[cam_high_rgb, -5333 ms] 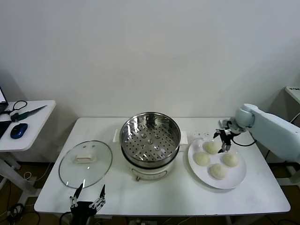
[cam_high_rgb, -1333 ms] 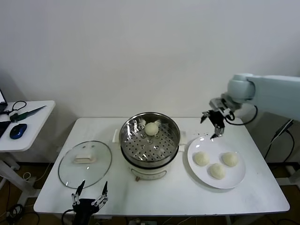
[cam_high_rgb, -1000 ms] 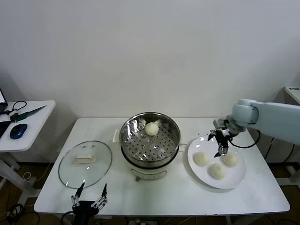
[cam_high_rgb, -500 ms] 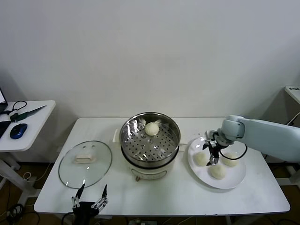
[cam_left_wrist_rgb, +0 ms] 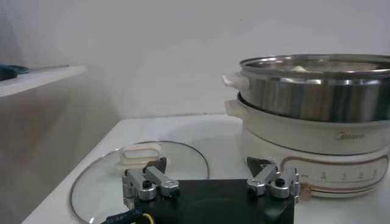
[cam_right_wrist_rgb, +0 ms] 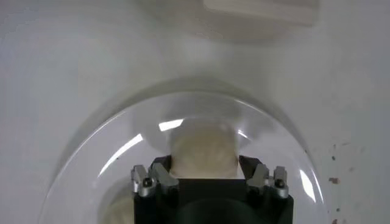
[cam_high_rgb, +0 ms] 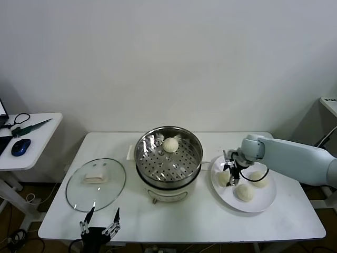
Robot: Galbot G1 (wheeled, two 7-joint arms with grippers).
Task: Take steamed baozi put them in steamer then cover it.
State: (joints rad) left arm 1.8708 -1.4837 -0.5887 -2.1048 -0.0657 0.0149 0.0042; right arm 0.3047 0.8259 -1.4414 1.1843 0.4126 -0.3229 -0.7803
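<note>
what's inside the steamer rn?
One baozi sits on the perforated tray toward the back of the steamer. Whatever lies below the tray is hidden.

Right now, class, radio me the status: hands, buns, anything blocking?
Right hand closing on a cream-white bun on the white plate. Left hand open, parked by the table's front edge. One bun in the steel steamer. Nothing blocking.

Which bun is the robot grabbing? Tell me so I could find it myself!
Find the shiny steamer in the middle of the table, then the white plate beside it on the robot's right. Three buns sit there. The bun being grabbed is the one nearest the steamer, and the only one with the right hand closing around it.
</note>
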